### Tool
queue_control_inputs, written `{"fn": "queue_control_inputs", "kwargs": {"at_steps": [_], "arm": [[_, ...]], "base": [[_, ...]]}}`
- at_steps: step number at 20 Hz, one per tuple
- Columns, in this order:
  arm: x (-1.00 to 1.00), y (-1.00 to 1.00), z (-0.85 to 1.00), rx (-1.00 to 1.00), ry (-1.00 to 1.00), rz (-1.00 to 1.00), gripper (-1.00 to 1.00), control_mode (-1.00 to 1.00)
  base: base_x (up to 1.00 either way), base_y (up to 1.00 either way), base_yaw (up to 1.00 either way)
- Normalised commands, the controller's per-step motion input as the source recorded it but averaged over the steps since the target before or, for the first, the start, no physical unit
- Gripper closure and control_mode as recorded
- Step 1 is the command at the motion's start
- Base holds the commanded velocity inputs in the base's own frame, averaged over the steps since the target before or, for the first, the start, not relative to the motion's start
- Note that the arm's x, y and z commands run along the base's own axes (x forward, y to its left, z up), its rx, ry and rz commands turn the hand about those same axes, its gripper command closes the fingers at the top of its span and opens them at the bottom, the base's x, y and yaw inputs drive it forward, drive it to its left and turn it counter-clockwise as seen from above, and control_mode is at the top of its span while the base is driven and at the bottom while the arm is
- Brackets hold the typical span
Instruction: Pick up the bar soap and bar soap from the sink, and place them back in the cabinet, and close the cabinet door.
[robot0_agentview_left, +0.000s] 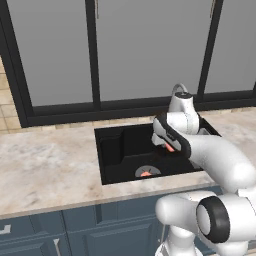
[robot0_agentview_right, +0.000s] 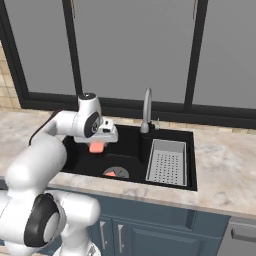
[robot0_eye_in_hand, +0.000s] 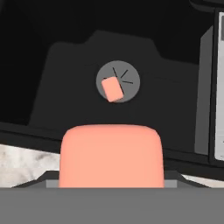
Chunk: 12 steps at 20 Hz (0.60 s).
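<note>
My gripper (robot0_agentview_right: 98, 142) hangs over the left part of the black sink (robot0_agentview_right: 131, 146), shut on one salmon bar soap (robot0_agentview_right: 96, 147). In the left base view the held bar soap (robot0_agentview_left: 170, 147) peeks out under the gripper (robot0_agentview_left: 167, 144), behind my forearm. The held bar soap (robot0_eye_in_hand: 111, 155) sits large at the bottom of the hand view between the fingertips. The other bar soap (robot0_eye_in_hand: 112, 89) lies tilted on the round grey drain (robot0_eye_in_hand: 127, 78) in the sink's floor (robot0_agentview_left: 122, 150); both base views show this bar soap (robot0_agentview_left: 145, 174) (robot0_agentview_right: 111, 174). The cabinet and its door are in view.
A grey perforated draining tray (robot0_agentview_right: 166, 162) fills the sink's right side, with a curved faucet (robot0_agentview_right: 147, 112) behind it. Marble counter (robot0_agentview_left: 45, 170) surrounds the basin. Tall grey panes in dark frames (robot0_agentview_left: 140, 50) stand behind. Blue base cabinets (robot0_agentview_left: 45, 232) run below.
</note>
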Motion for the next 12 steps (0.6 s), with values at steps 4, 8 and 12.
{"fn": "queue_control_inputs", "kwargs": {"at_steps": [4, 8, 12], "arm": [[-0.26, 0.00, 0.35, 0.00, 0.00, 0.03, 1.00, -1.00], [-0.19, 0.00, 0.39, 0.00, 0.00, 0.00, 1.00, -1.00], [-0.26, 0.00, 0.36, 0.00, 0.00, 0.00, 1.00, -1.00]], "base": [[0.00, 0.00, 0.00], [0.00, 0.00, 0.00], [0.00, 0.00, 0.00]]}}
